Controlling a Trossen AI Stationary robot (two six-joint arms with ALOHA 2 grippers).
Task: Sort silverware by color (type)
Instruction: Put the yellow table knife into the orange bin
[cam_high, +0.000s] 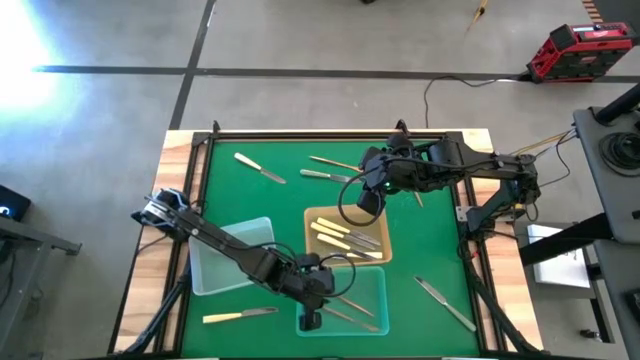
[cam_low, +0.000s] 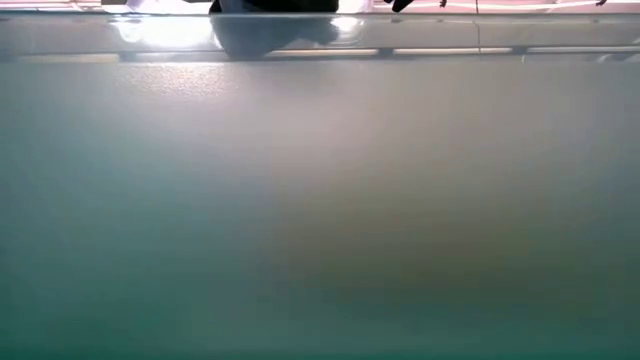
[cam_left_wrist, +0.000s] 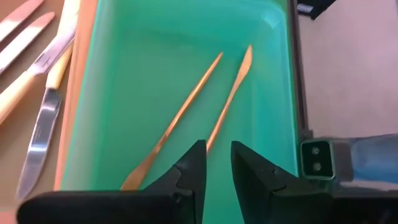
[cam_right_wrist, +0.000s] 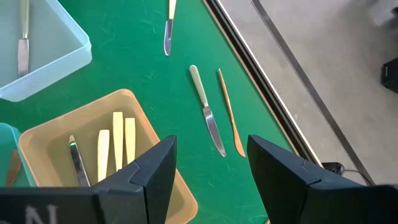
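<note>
My left gripper (cam_left_wrist: 216, 163) hangs over the green-tinted tray (cam_high: 372, 282) at the table's near edge, its fingers parted by a narrow gap with nothing between them. Below them two slim copper pieces (cam_left_wrist: 186, 102) lie side by side on the tray floor, released and apart from my fingertips. My right gripper (cam_right_wrist: 211, 162) hovers part open and empty above the far end of the tan tray (cam_high: 318, 216) in the middle of the green mat (cam_high: 440, 240). That tray holds several cream-handled knives (cam_high: 345, 238) with silver blades, lying roughly parallel. A clear tray (cam_high: 205, 272) sits toward the left edge, just beside the green-tinted one; in my right wrist view one cream-handled knife (cam_right_wrist: 23, 37) lies inside it. Loose silverware is scattered on the mat: a cream-handled knife (cam_high: 259, 167) near the far left corner, two pieces (cam_high: 330, 168) near the far edge, a silver knife (cam_high: 445, 303) toward the near right corner, and a cream-handled knife (cam_high: 240, 315) at the near edge, left of the green-tinted tray. The low view is a blur.
</note>
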